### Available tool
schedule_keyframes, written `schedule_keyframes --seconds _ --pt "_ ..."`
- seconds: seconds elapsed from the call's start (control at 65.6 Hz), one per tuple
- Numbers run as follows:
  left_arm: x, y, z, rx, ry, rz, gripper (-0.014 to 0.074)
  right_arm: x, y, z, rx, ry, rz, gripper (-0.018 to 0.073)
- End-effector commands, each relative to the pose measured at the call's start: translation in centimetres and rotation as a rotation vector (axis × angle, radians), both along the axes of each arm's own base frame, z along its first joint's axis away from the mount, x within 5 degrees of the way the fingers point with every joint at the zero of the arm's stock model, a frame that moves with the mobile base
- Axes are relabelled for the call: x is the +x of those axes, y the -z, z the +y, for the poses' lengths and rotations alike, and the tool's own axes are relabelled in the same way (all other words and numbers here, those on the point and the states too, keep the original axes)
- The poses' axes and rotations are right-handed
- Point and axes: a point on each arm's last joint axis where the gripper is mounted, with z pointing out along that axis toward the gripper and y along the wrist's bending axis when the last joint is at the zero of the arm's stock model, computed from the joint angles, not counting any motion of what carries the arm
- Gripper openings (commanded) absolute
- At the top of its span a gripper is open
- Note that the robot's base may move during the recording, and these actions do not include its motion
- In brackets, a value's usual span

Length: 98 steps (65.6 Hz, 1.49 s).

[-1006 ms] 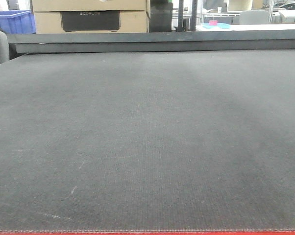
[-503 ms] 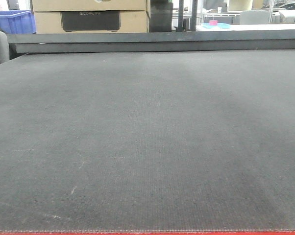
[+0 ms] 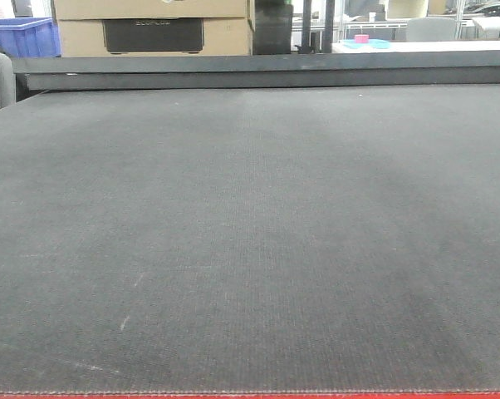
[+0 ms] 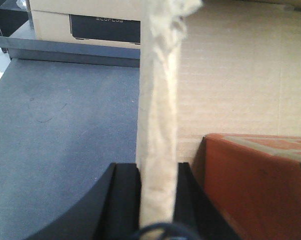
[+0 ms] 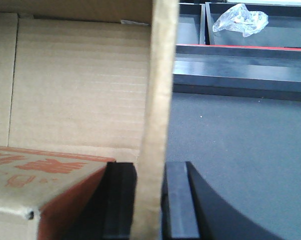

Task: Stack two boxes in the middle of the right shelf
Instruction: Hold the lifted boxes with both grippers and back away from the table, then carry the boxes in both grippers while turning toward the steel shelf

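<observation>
A large brown cardboard box is held from both sides. In the left wrist view its pale wall edge point(image 4: 158, 100) runs up between the black fingers of my left gripper point(image 4: 158, 167), which is shut on it, and the box's inner face point(image 4: 230, 75) fills the right. My right gripper point(image 5: 150, 167) is shut on the opposite wall edge point(image 5: 160, 75), with the inner face point(image 5: 80, 85) to the left. A smaller box with orange-red sides point(image 4: 255, 185) and red print on its pale top point(image 5: 40, 185) lies inside. The shelf is in view.
The front view shows only a dark grey textured shelf point(image 3: 250, 233) with a red front edge point(image 3: 250, 396). Behind it stand cardboard boxes with a black panel point(image 3: 150, 33) and a blue bin point(image 3: 22, 35). A crumpled clear bag point(image 5: 239, 19) lies in a dark tray.
</observation>
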Motion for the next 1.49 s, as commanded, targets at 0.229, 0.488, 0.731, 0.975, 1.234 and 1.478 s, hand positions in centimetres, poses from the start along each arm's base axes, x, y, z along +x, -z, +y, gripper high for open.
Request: schedule_keyframes --seconds 0.229,0.488,0.731,0.975,1.234,1.478 --pt "-1.01 -1.23 0.92 0.006 -0.028 -0.054 -0.0111 -0.15 -0.92 -1.25 -0.052 0.068 -0.07 -0.0153" --pt "-1.01 -1.23 0.92 0.006 -0.028 -0.054 -0.0111 -0.15 -0.92 -1.25 -0.052 0.068 -0.07 -0.0153" --pt "-1.01 -1.24 0.94 0.009 -0.031 -0.056 -0.0111 -0.15 -0.92 -1.25 -0.052 0.068 -0.07 -0.0153" --pt "-1.01 -1.24 0.94 0.009 -0.031 -0.056 -0.0111 -0.15 -0.92 -1.25 -0.052 0.068 -0.07 -0.0153" --pt "-1.01 -1.24 0.94 0.009 -0.031 -0.056 -0.0111 -0.15 -0.92 -1.25 -0.052 0.068 -0.07 -0.0153" --pt "-1.01 -1.24 0.94 0.009 -0.031 -0.056 -0.0111 -0.15 -0.92 -1.25 -0.052 0.068 -0.07 -0.0153"
